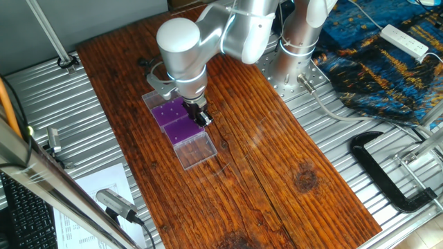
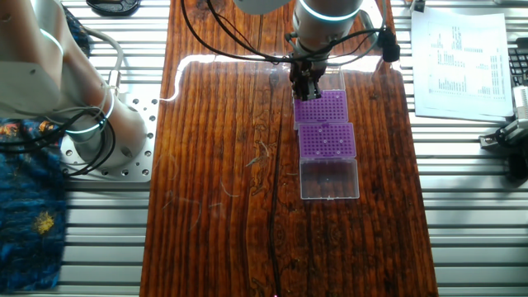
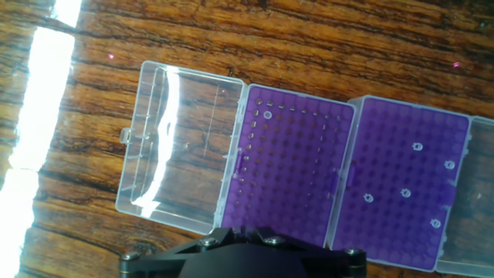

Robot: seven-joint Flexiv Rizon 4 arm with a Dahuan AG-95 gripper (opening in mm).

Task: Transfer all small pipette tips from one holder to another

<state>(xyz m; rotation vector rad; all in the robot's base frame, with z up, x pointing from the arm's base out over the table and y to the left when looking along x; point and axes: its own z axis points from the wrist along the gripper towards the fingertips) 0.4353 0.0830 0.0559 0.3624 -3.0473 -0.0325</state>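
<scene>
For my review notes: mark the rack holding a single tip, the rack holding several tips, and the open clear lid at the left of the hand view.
Single-tip rack (image 3: pixel 289 174), hand view, middle of its purple grid.
Several-tip rack (image 3: pixel 401 166), hand view, bare purple grid among tips.
Open clear lid (image 3: pixel 181 147), hand view, centre of clear panel.

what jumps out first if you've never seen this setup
Two square purple hole-grid racks in clear hinged boxes sit end to end mid-way across the dark wooden table. The silver arm's pincer hangs over the rack nearer its base. In the hand view, tiny whitish tips dot mostly the right rack.
</scene>
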